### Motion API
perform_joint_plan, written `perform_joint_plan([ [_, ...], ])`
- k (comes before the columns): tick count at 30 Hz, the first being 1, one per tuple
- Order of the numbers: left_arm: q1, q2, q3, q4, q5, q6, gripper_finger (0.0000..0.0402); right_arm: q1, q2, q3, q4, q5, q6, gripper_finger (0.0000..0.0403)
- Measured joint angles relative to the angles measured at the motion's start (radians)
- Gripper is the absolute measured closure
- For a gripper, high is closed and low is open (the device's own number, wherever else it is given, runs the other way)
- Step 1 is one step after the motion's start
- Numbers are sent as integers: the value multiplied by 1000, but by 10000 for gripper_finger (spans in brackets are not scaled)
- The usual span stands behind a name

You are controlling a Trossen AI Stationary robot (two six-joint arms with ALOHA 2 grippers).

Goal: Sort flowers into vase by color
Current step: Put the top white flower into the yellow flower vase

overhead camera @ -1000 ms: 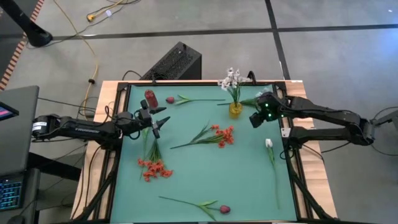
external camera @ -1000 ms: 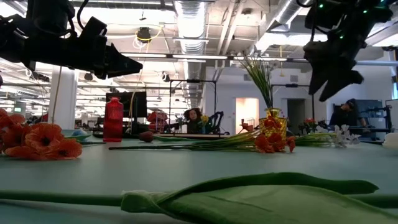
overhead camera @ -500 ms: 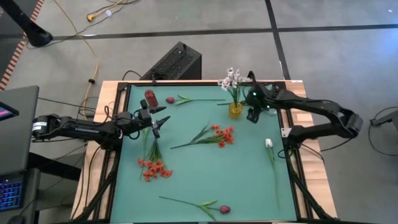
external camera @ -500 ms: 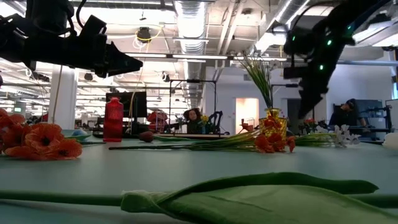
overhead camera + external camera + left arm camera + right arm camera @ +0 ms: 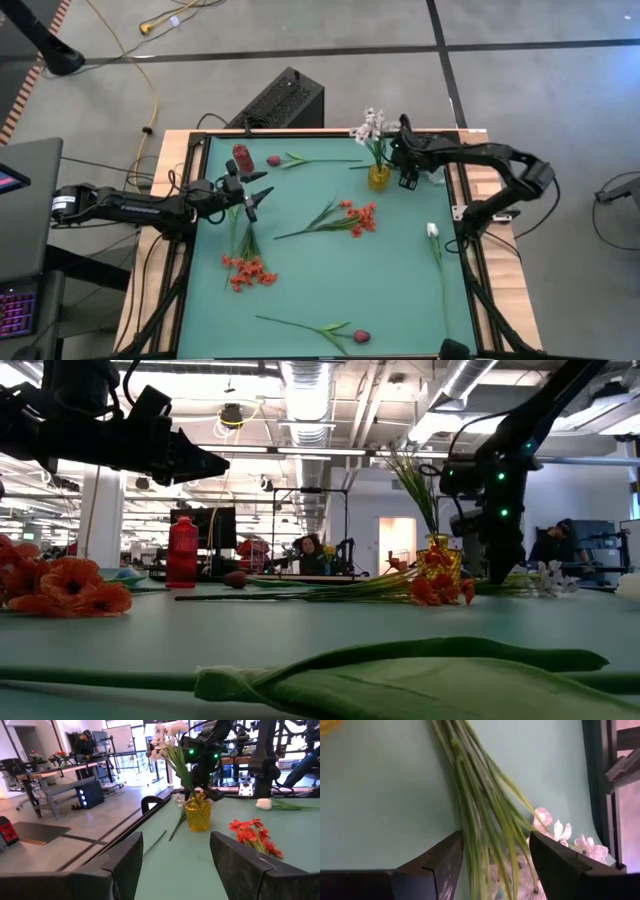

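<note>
A yellow glass vase at the far right of the green mat holds a white-blossom spray. A second white spray lies flat beside it, its green stems and blossoms on the mat. My right gripper is open, pointing down, low over those stems with one finger on each side. My left gripper hovers open and level over the mat's left side, near a red vase. Orange-red sprays, pink buds and a white bud lie on the mat.
A black frame rail runs along the mat's right edge, close to my right arm. A black box stands behind the table's far edge. Bare mat lies in the middle between the sprays and at the near right.
My right gripper has come down from high above the mat to just over the lying white spray, moving a little toward the yellow vase. It has rolled about its own axis and tipped more steeply downward. It has stayed open.
</note>
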Motion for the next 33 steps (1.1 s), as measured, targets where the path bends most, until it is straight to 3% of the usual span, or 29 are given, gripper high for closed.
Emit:
perform_joint_plan([
  [3, 0, 0, 0, -10, 0, 9, 182, -17, 44, 16, -7, 6, -5, 157],
  [6, 0, 0, 0, -15, -1, 29, 182, -30, 71, 30, -26, 6, 0, 191],
  [13, 0, -14, 0, -10, -3, 30, 182, -37, 65, 32, -124, 13, 34, 350],
  [15, 0, -17, 0, -5, -3, 29, 182, -34, 48, 32, -151, 51, 56, 379],
  [22, 0, -22, 0, -4, -3, 27, 182, 23, -45, 32, -259, 340, 144, 358],
  [27, 0, -22, 0, -2, -3, 27, 182, 85, -136, 70, -376, 602, 253, 374],
  [33, 0, -22, 0, -2, -3, 26, 182, 188, -240, 125, -496, 880, 228, 371],
])
